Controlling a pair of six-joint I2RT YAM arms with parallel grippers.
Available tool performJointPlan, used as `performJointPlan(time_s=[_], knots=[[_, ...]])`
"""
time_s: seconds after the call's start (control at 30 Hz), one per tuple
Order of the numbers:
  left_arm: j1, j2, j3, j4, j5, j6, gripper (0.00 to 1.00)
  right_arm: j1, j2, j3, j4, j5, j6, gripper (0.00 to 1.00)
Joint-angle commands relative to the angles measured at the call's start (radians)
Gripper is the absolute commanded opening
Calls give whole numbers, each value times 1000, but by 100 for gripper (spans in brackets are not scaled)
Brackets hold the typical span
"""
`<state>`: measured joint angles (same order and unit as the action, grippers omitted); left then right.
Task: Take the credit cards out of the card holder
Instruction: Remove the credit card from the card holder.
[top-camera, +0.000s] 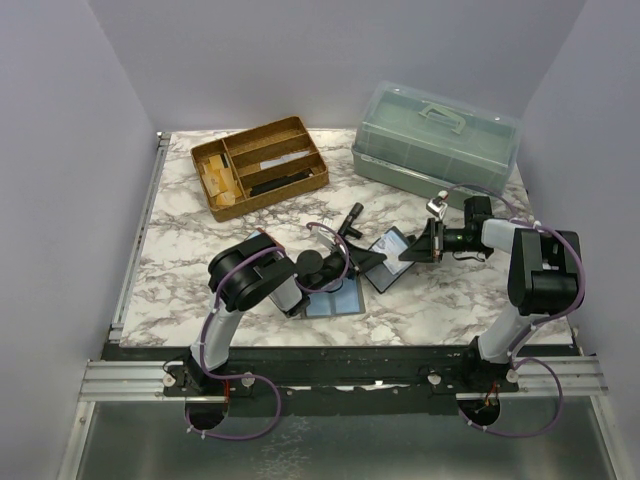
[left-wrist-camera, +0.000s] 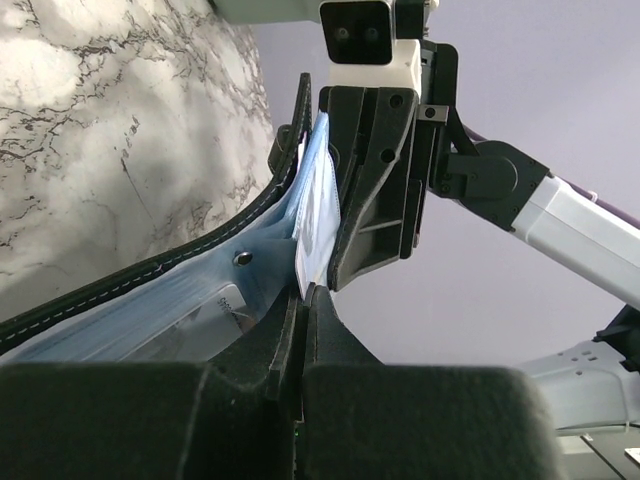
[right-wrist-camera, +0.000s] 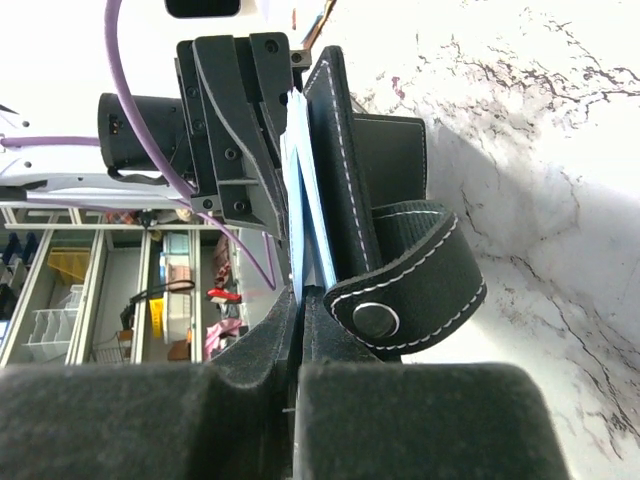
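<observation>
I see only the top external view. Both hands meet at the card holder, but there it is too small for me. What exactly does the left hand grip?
Observer: The left hand is shut on the light-blue inner sleeve of the card holder.
Operator: And the right hand?
Observer: The right hand is shut on the edge of the light-blue sleeve, which stands beside the holder's black cover.
Operator: Is there a closing strap nearby?
Observer: Yes. The strap curls in a loop right next to the right hand, and its snap button faces that wrist camera.
</observation>
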<state>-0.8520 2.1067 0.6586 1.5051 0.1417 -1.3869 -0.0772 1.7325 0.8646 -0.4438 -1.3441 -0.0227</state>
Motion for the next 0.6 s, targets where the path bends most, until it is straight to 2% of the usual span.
performJointPlan(time_s=[0.0,0.23,0.47,0.57], knots=[[16,36,-39,149,30,34,0,-58,15,9,27,-65,2,4],[18,35,-55,150,32,34,0,-66,22,14,13,-72,-10,9],[18,43,-44,150,53,27,0,-68,24,21,-13,-66,-39,6],[18,51,-26,149,75,29,0,-68,27,21,-16,-54,-43,15]])
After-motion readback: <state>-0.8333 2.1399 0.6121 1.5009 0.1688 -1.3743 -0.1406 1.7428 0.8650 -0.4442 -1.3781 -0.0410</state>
